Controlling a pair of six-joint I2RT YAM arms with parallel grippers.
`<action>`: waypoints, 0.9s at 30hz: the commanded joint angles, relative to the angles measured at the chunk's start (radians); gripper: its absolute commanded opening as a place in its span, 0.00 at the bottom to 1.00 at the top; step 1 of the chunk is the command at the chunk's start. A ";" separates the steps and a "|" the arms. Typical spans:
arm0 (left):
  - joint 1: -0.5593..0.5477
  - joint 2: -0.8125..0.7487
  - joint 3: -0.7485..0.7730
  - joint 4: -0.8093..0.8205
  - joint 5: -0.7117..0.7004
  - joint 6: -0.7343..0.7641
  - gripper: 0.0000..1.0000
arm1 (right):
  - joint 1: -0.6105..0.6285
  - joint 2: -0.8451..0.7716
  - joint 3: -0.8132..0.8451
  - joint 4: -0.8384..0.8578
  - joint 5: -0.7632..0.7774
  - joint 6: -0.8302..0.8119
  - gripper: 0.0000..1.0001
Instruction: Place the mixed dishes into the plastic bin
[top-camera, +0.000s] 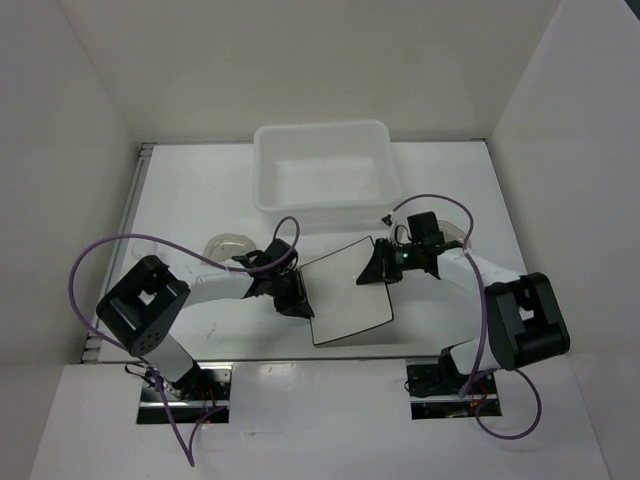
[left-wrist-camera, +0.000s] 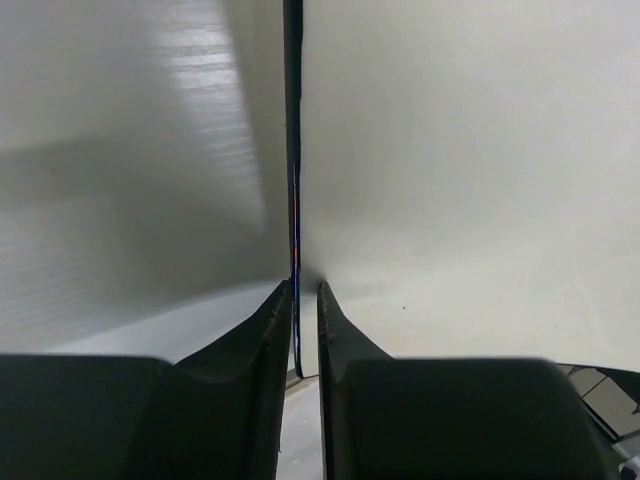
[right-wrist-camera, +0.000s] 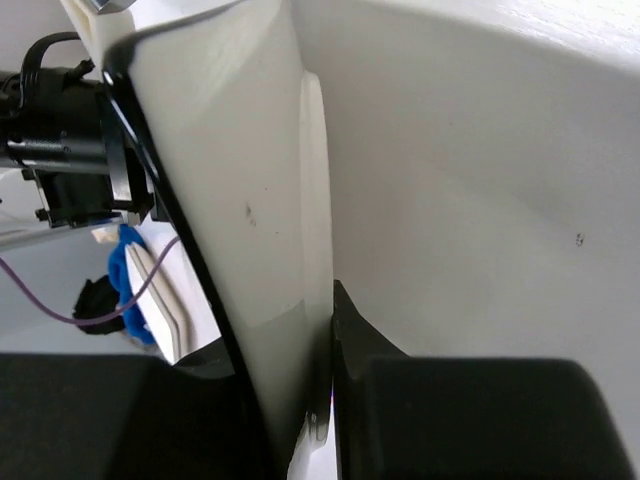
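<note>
The left arm (top-camera: 215, 287) partly hides a round dish (top-camera: 222, 243); the square plate (top-camera: 345, 290) overruns both wrist views.

I can read no text, label, brand, number or sign in any of my views. The square plate (top-camera: 345, 292) between the left gripper (top-camera: 303, 290) and the right gripper (top-camera: 372, 270) carries only its thin dark rim and a couple of tiny specks, no characters. The plastic bin (top-camera: 320, 131) beyond both grippers shows no legible marking either.
</note>
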 joint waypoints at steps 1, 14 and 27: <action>-0.005 -0.098 0.057 0.200 0.082 -0.038 0.20 | 0.043 -0.098 0.028 -0.007 -0.161 0.020 0.00; 0.058 -0.644 0.179 -0.269 -0.060 0.056 0.31 | -0.067 -0.172 0.339 -0.246 -0.467 -0.099 0.00; 0.103 -0.715 0.090 -0.403 -0.091 0.154 0.54 | -0.179 0.258 0.815 0.095 -0.419 0.261 0.00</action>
